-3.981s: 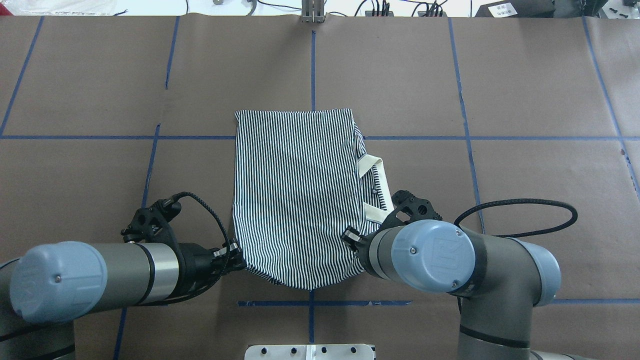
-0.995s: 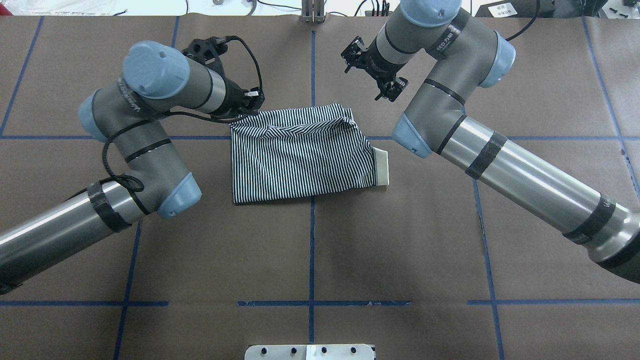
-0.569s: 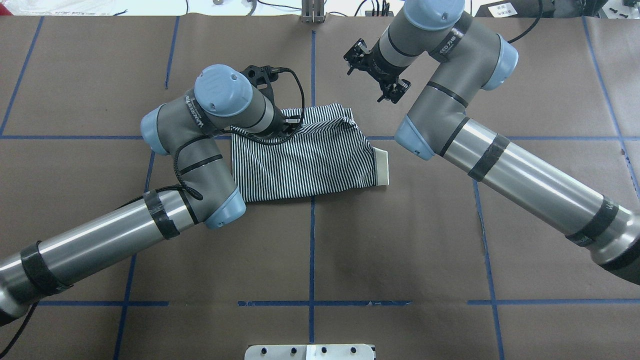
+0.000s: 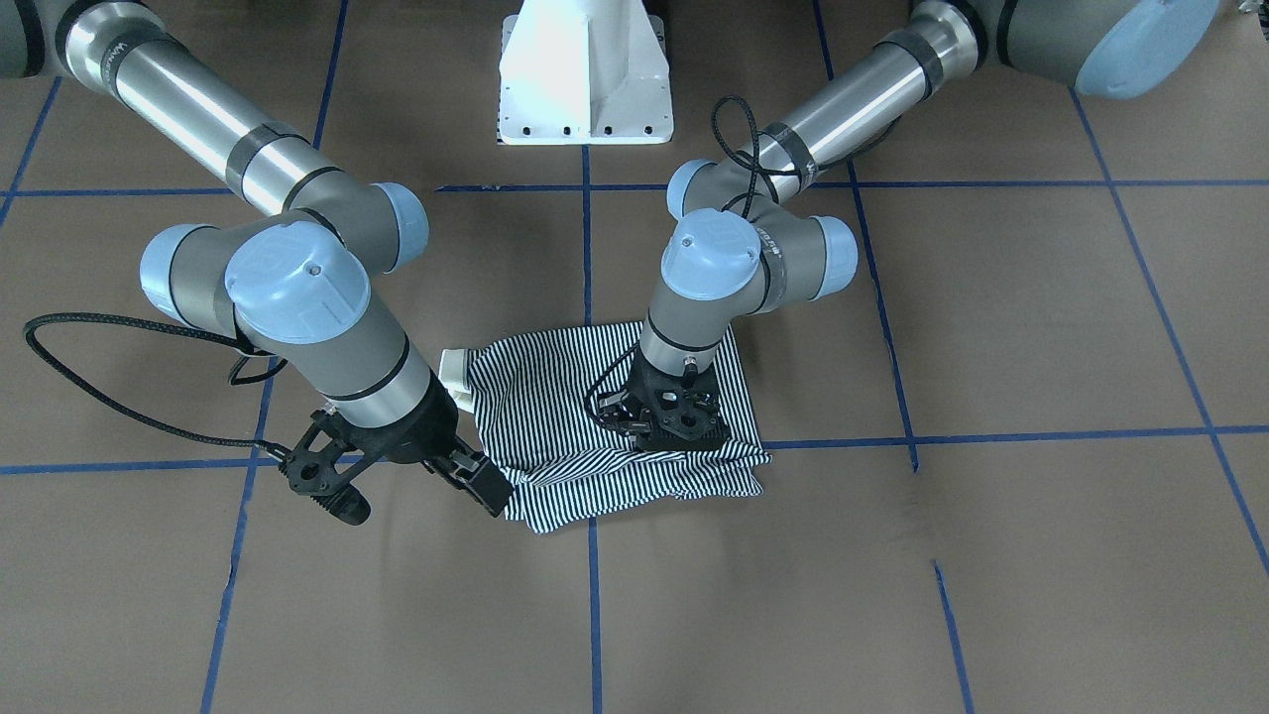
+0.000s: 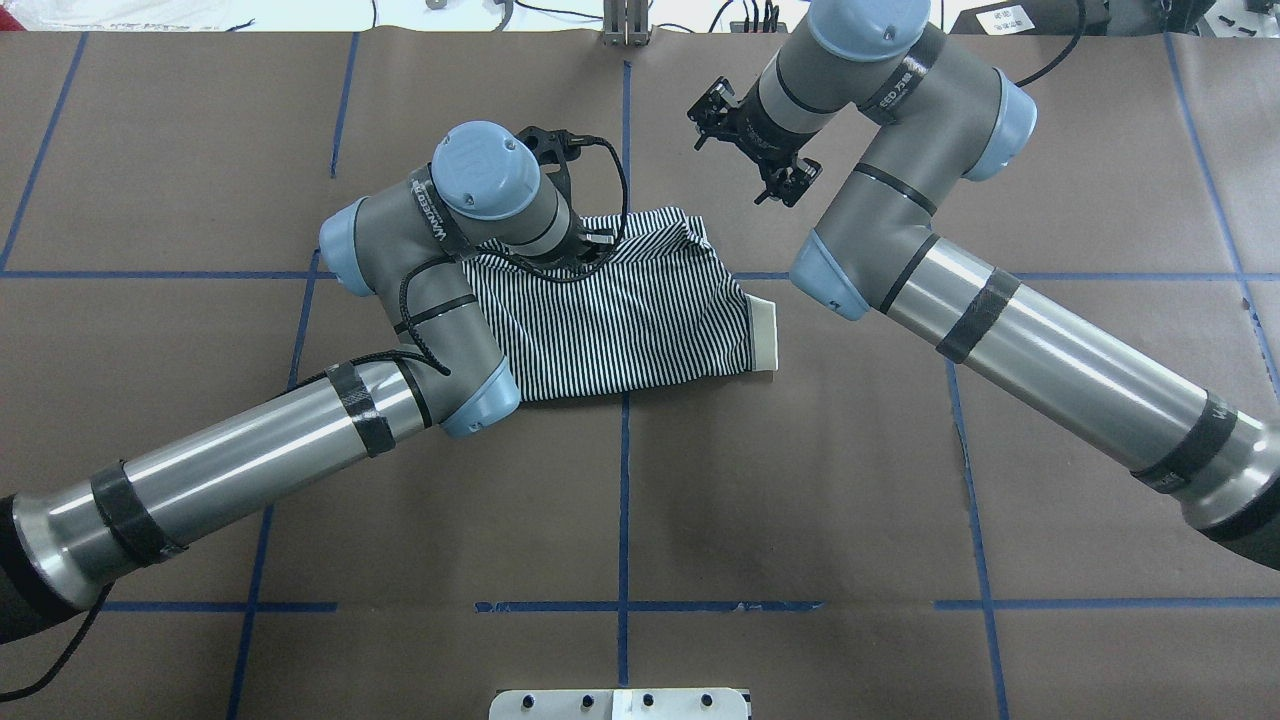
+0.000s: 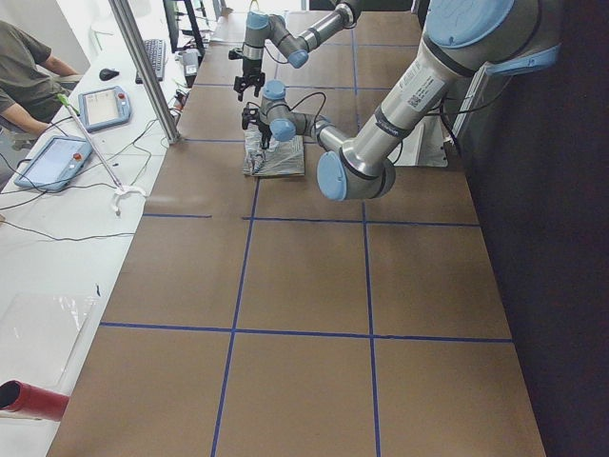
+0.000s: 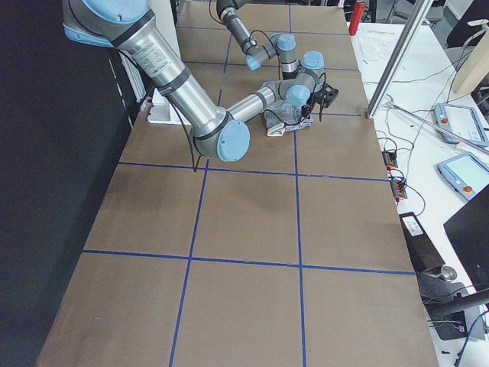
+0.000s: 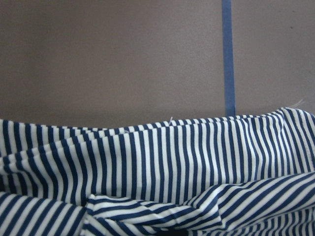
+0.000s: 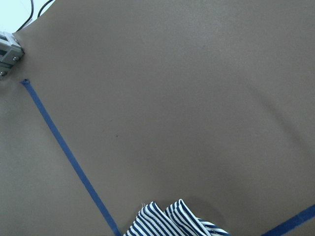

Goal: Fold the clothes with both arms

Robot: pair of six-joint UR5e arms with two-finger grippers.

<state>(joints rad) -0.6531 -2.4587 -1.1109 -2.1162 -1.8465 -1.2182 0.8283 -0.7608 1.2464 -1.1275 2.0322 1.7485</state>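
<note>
- Overhead exterior is showing the shirt (image 5: 640,320) lying folded into a squat block on the far half of the table (image 5: 800,480), sitting astride the centre tape line (image 5: 623,500).
- Cream collar (image 5: 765,335) is sticking out on the robot's R side, so the fold is looking uneven there.
- Far edge is bunching. L wrist cam is showing ridges & a tuck in the stripes, not a flat hem, which is prob. why an arm is working at that spot.
- L arm (image 5: 250,455) is reaching across w/ its joints hanging over the shirt's L side. L gripper (image 4: 666,428) is resting on the cloth near that rumpled edge.
- Wrist & cam bracket are hiding the L fingers, and the jaws are shut, but I cannot tell whether it is pinching a layer or only pressing.
- R arm (image 5: 1050,350) is holding the R gripper (image 4: 483,484) raised just beyond the shirt's far R corner. R wrist cam is catching only that corner low in frame, plus bare table.
- R gripper is looking empty, and its jaws are wide open.
- My read: R is parking clear so it isn't dragging cloth while L is tidying. It is also sitting near enough to take the corner if a two-arm fold is coming next.
- Risk: working from one side only could be skewing the stack & pushing the collar further out.
</note>
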